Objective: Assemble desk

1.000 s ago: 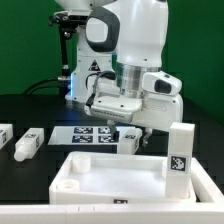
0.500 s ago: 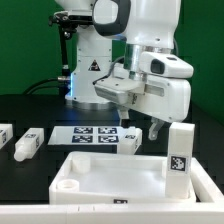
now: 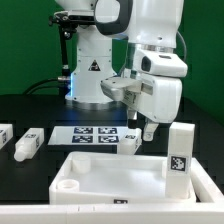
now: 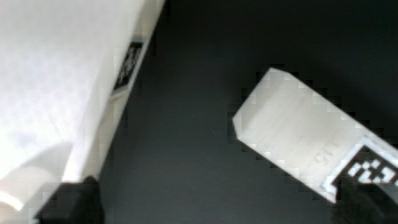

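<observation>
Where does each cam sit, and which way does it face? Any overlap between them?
Exterior view: low, on the near side of the desk panel, facing across it towards the robot's base; shows most of the arm and the gripper.
Wrist view: on the wrist, looking down at the black table; only the two dark fingertips show.
Shared: probably the lying leg below the gripper, seen close up from the wrist; the match is not certain.

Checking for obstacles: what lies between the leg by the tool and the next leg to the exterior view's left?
The marker board alone, as the exterior view shows.
</observation>
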Controlling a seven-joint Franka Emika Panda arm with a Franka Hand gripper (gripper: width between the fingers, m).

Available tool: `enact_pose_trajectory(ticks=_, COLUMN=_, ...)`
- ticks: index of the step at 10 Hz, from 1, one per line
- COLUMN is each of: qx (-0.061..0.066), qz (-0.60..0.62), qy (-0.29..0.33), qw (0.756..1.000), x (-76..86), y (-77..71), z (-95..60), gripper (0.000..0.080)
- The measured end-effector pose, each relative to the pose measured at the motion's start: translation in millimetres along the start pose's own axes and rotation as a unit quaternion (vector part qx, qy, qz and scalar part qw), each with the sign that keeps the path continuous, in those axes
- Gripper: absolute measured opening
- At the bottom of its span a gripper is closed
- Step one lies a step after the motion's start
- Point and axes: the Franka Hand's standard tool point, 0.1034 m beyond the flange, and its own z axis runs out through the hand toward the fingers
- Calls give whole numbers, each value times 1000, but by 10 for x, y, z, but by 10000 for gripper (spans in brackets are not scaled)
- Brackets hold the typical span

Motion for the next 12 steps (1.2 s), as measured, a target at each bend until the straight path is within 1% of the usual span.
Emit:
enact_pose_trajectory(ticks=1, qx=2, qz=48, qy=1, qw=999, x=-38, y=-10, z=9, gripper=649)
enact_pose_trajectory(ticks=2, qx=4, qz=124, qy=4, qw=992, x=-56, y=3, z=3, gripper=649)
enact_pose_trajectory(ticks=3, qx=6, qz=210, qy=9, qw=978, x=-50, y=22, z=-9, gripper=649)
enact_pose_trajectory(ticks=4, qx=12, qz=307, qy=13, qw=952, x=-29, y=26, z=-18, gripper=649)
enact_pose_trajectory(ticks=5, qx=30, qz=384, qy=9, qw=923, x=-28, y=-6, z=-4, gripper=649)
enact_pose_trajectory(ticks=6, qx=39, qz=425, qy=13, qw=904, x=-49, y=-10, z=8, gripper=649)
enact_pose_trajectory(ticks=8, qx=40, qz=465, qy=14, qw=885, x=-10, y=-8, z=4, gripper=649)
enact_pose_trajectory(ticks=10, qx=44, qz=511, qy=15, qw=858, x=-8, y=-10, z=5, gripper=649)
enact_pose_trajectory(ticks=11, qx=62, qz=587, qy=14, qw=807, x=-47, y=-31, z=15, gripper=649)
enact_pose_trajectory(ticks=12, qx=77, qz=661, qy=12, qw=746, x=-55, y=-40, z=20, gripper=649)
